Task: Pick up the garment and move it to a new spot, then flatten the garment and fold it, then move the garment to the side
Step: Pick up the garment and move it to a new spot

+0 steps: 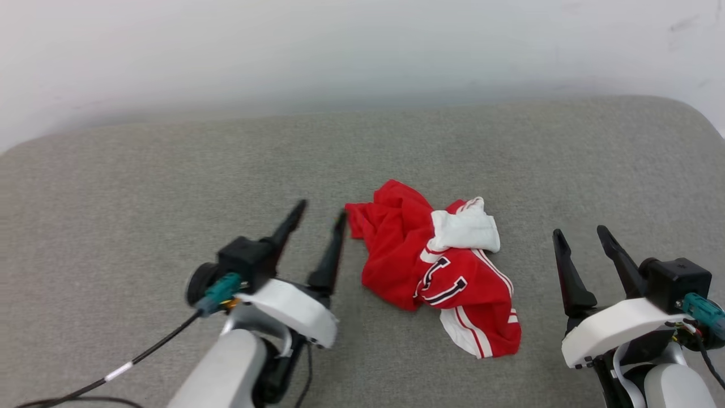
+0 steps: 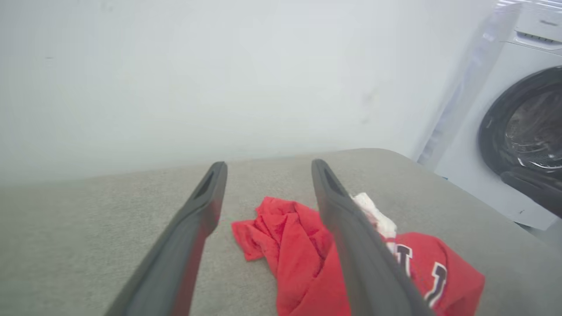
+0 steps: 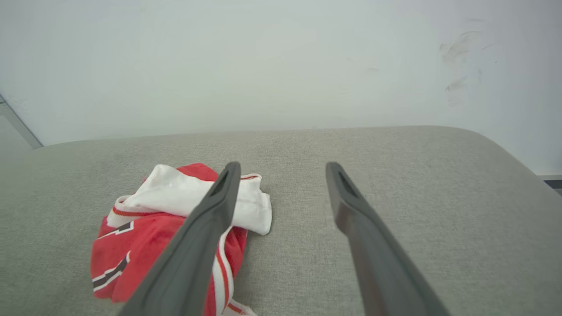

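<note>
Garment (image 1: pixel 436 272) lies crumpled on the grey pad (image 1: pixel 170 170) at 3 o'clock of your open, empty left gripper (image 1: pixel 321 211) and 9 o'clock of your open right gripper (image 1: pixel 580 232), so you risk pinching several layers.

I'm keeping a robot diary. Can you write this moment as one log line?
garment: crumpled on grey surface | left pincer: open, empty, beside garment | right pincer: open, empty, apart
</note>
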Controlling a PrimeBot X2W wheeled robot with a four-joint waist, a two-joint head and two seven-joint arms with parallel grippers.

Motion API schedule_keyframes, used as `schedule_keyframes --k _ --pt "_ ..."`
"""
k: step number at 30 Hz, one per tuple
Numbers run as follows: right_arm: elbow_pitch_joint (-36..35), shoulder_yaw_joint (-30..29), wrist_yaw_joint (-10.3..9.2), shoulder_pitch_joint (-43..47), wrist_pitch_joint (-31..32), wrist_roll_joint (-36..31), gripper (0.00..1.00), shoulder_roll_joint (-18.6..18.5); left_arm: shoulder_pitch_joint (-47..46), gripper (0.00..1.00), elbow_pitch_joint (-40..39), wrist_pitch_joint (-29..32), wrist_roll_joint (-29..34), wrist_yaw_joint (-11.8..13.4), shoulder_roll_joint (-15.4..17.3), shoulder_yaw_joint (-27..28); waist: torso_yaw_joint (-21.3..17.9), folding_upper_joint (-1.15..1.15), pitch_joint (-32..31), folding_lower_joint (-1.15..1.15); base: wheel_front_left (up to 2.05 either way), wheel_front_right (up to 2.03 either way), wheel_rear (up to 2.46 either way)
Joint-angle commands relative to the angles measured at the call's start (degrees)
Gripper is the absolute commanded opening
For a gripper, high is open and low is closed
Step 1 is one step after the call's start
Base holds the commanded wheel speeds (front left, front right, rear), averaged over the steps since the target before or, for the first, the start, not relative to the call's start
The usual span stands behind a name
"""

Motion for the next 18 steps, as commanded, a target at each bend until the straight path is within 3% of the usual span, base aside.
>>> schedule_keyframes --k 1,8,18 --pt "-0.38 -0.04 -0.02 0.78 0.31 -0.28 1.0 0.06 1.41 1.0 -0.37 -0.81 -0.34 1.23 0.95 1.48 1.35 0.0 -1.16 0.0 0.0 0.0 0.0" --pt "-1.49 -0.82 -0.02 2.68 1.62 -0.58 1.0 0.04 6.19 1.0 -1.24 -2.92 -2.14 5.91 4.75 8.97 3.0 0.0 -2.57 0.0 0.0 0.0 0.0" --pt "-2.71 -1.27 -0.02 6.42 3.73 -0.24 1.0 0.05 12.62 1.0 -2.88 -0.92 -1.84 7.03 8.25 9.2 2.98 0.0 -4.92 0.0 0.0 0.0 0.0"
